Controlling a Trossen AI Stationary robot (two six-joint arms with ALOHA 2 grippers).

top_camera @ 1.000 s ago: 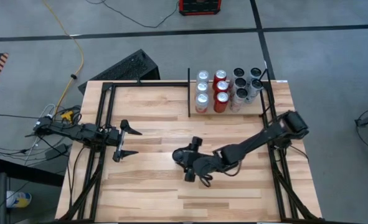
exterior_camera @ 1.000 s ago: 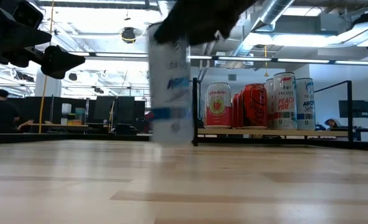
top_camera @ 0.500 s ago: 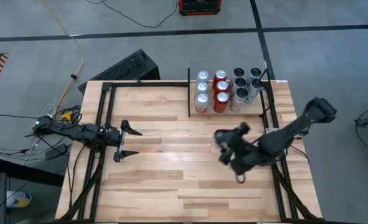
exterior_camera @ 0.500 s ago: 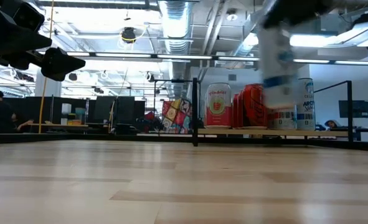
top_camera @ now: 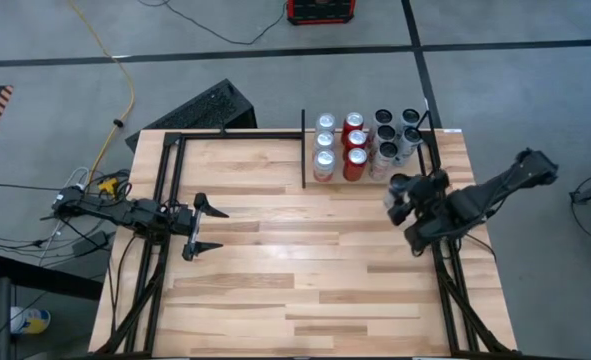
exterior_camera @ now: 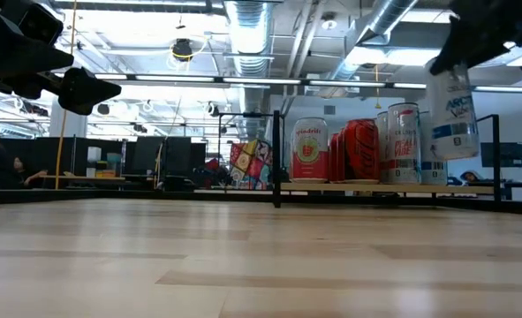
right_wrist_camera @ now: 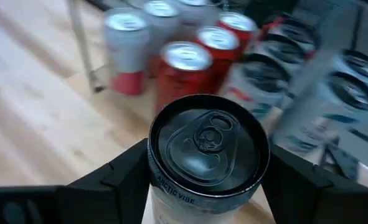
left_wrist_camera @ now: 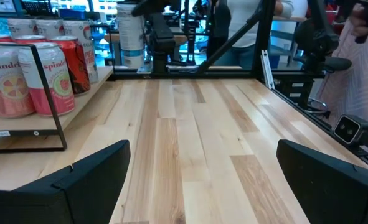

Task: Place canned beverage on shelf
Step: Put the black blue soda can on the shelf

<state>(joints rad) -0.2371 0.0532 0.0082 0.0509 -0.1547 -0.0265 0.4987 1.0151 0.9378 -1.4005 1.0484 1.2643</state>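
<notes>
A white canned beverage (exterior_camera: 453, 113) with blue lettering and a dark top (right_wrist_camera: 208, 146) hangs in the air by the table's right edge, just in front of the shelf (exterior_camera: 366, 187). My right gripper (top_camera: 403, 195) is shut on it. The shelf is a light plank behind a black divider bar (top_camera: 303, 150) at the far right. It carries several upright cans: pink-and-white (top_camera: 324, 150), red (top_camera: 355, 148) and white with dark tops (top_camera: 393, 135). My left gripper (top_camera: 200, 226) waits open and level at the table's left side. My right gripper pinches the can's side wall just under the top rim (right_wrist_camera: 171, 186) between its two fingers (right_wrist_camera: 112, 180), one on each side. The fingers slant down from the table's right. The can hangs clear of the table, nearly upright with a slight tilt.
Thin black rails (top_camera: 165, 200) frame the table on the left and right (top_camera: 445, 270). The wide middle of the wooden top (top_camera: 295, 250) holds nothing. Beyond the far edge lie the floor and cables; the low view shows a room with desks and a person behind.
My right gripper has carried the can from the table's middle toward the right edge and the shelf, rising as it went and rolling its wrist. The can has stayed in the hold, clear of the table. My left arm has kept still.
</notes>
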